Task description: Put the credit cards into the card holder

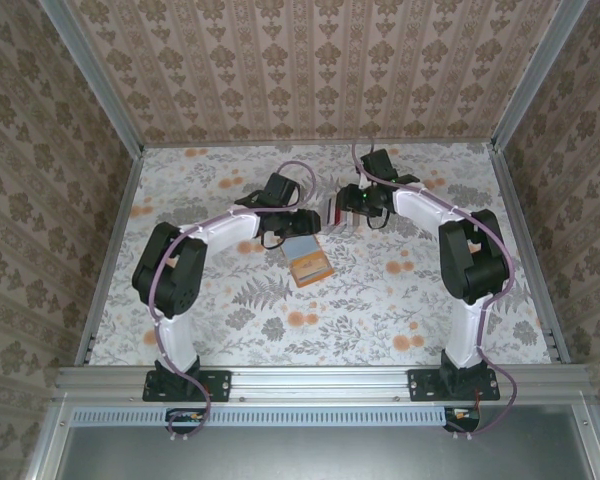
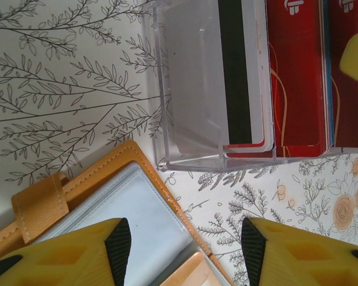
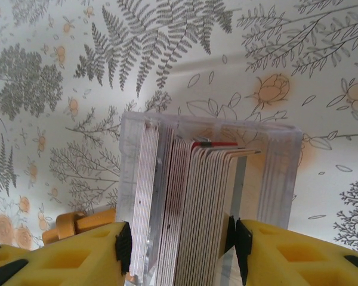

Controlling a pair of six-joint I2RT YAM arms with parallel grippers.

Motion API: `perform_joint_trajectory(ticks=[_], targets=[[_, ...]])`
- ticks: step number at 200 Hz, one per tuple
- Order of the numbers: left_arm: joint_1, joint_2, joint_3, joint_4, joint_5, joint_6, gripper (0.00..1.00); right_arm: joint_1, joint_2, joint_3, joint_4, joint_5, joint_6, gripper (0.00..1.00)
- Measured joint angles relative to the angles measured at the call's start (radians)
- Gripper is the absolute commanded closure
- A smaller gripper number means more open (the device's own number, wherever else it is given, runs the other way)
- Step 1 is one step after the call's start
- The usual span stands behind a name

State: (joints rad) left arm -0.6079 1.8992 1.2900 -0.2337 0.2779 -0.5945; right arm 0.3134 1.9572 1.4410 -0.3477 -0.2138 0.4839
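Left gripper (image 2: pixel 185 247) jaws spread above orange card holder (image 2: pixel 140 205), flat on table (image 2: pixel 59 89) just beside clear box (image 2: pixel 191 159). Right gripper (image 3: pixel 182 247) jaws straddle credit cards (image 3: pixel 197 214) standing in box; pinch unclear. Likely step: card pickup. Next: isolate one card, lift straight.

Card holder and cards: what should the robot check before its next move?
1. Card holder lying open, clear pocket facing up: ok.
2. Left pincer open and gripping nothing, with the holder below it: ok.
3. Credit cards inside the holder: not ok, they stand in the clear box beside it.
4. Right pincer lined up, one jaw on each side of the card stack: ok.
5. Right pincer really squeezing a card: cannot tell.
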Motion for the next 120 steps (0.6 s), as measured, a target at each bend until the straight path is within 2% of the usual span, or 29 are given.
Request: perform_joint_trajectory(ticks=[120], targets=[[0.0,0.021,-0.007,0.01,0.008,-0.004,0.45,0.006,-0.043,-0.003,-0.026,0.025,-0.01,0.55]])
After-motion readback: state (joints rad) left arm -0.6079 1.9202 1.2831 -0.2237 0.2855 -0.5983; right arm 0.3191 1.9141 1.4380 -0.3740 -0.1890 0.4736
